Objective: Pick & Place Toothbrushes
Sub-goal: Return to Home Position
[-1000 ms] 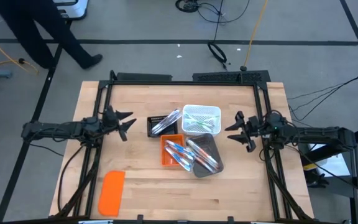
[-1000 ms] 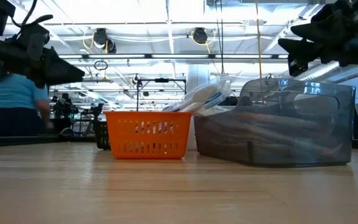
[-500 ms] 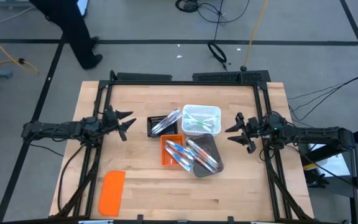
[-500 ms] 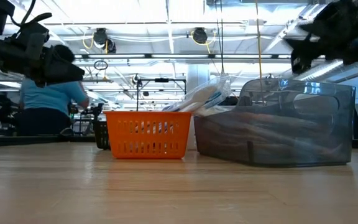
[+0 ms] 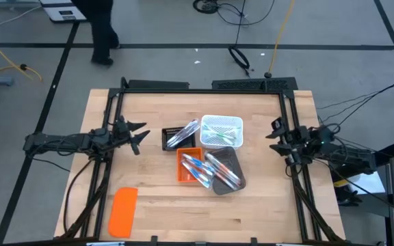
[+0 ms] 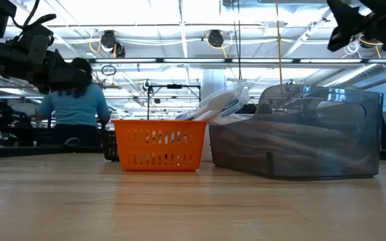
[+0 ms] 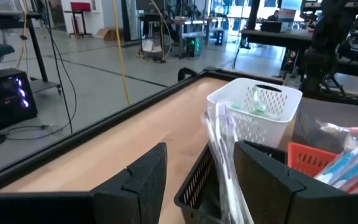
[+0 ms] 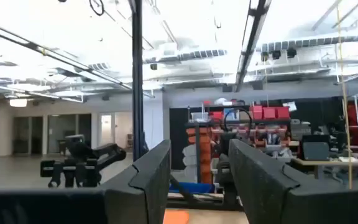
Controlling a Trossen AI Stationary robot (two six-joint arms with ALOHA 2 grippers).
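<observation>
Wooden surface (image 5: 149,184) with toothbrushes (image 5: 198,167) sorted into four bins, both arms held out at the sides.

From above, the toothbrushes are found in a black bin (image 5: 167,139), white bin (image 5: 221,118), orange bin (image 5: 180,167) and gray bin (image 5: 232,156) clustered at the middle; an orange lid (image 5: 124,210) lies well apart. The left end effector (image 5: 141,135) is held beside the black bin, the right end effector (image 5: 274,137) well off the white bin. At surface height, brush ends are seen rising behind the orange bin. In the left wrist view its fingers (image 7: 143,183) are shown apart with nothing between; in the right wrist view the same is shown, aimed at the room. Sorting is judged done; homing is best made with fingers kept empty and arcs kept high above the bin rims.
</observation>
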